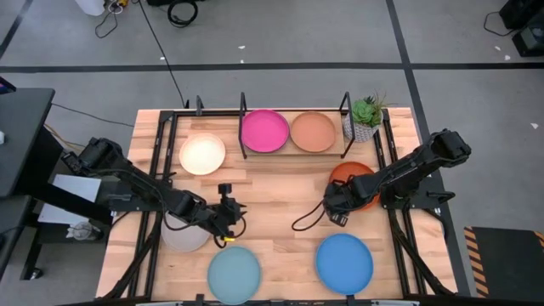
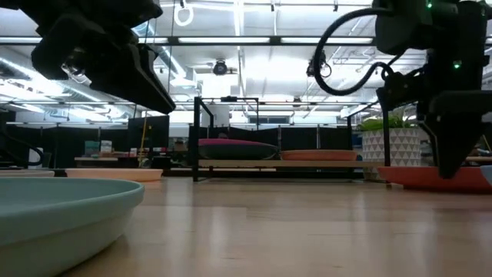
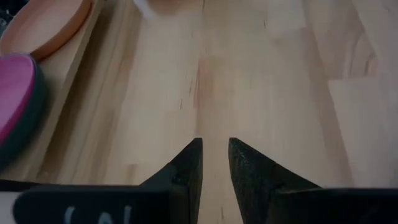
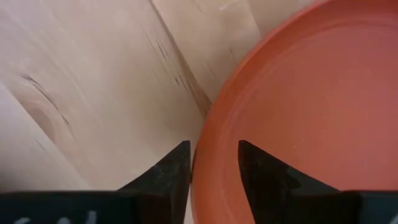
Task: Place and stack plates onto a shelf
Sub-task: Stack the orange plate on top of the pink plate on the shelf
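Note:
The black rod shelf [image 1: 242, 106] stands at the table's far edge. On it the magenta plate [image 1: 264, 131] lies on the dark teal plate [image 3: 25, 118], with the peach-tan plate [image 1: 314, 132] beside them. The cream [image 1: 202, 155], grey [image 1: 183, 238], pale teal [image 1: 234, 274] and bright blue [image 1: 344, 262] plates lie flat on the table. The orange plate [image 1: 361, 178] lies flat at the right. My right gripper [image 4: 214, 155] is open and points down over that plate's near-left rim. My left gripper [image 3: 215, 149] is narrowly open, empty, above bare wood beside the grey plate. My right gripper comes from above at the orange plate's rim [image 4: 202, 149]. One finger [image 4: 174, 168] is outside the rim and the other [image 4: 255, 165] is over the plate's inside. I cannot tell whether either finger touches it. The plate lies flat on the table.
A small green potted plant [image 1: 365, 117] stands by the shelf's right post, just beyond the orange plate. Bare wood [image 1: 280, 195] lies between the two grippers in front of the shelf. The pale teal plate [image 2: 54, 208] and the blue plate sit along the near edge.

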### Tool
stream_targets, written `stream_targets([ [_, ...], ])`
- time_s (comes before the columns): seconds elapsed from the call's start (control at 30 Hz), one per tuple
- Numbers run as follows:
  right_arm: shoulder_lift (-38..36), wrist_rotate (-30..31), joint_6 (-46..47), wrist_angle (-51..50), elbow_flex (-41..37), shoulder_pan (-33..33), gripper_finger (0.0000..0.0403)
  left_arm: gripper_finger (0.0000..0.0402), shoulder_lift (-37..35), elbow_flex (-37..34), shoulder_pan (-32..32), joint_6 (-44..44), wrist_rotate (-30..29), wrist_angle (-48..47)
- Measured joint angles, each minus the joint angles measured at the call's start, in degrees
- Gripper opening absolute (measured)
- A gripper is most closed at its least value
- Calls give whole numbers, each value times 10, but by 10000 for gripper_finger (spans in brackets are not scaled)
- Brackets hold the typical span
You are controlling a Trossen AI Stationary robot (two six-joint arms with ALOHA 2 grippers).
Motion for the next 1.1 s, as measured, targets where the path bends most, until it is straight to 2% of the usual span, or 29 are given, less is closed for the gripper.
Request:
stream_targets([
  [0.3, 0, -44, -36, 19, -11, -11, 82, 88, 0, 0, 0, -70, -17, 7],
  [0.53, -1, -50, -81, 27, -8, -9, 22, 145, 1, 0, 0, -58, -32, 14],
  [0.6, 0, -58, -94, 20, 0, -10, 14, 162, 1, 0, 0, -38, -9, 18],
  [0.77, 0, -61, -135, -13, 63, 12, 14, 172, 2, 0, -1, 12, 67, 40],
  [0.9, 1, -54, -191, -14, 130, 33, 14, 166, 2, 0, -4, 63, 70, 73],
  [1.1, 1, 1, -293, -10, 229, 40, 14, 162, 2, 0, -26, 68, 65, 148],
])
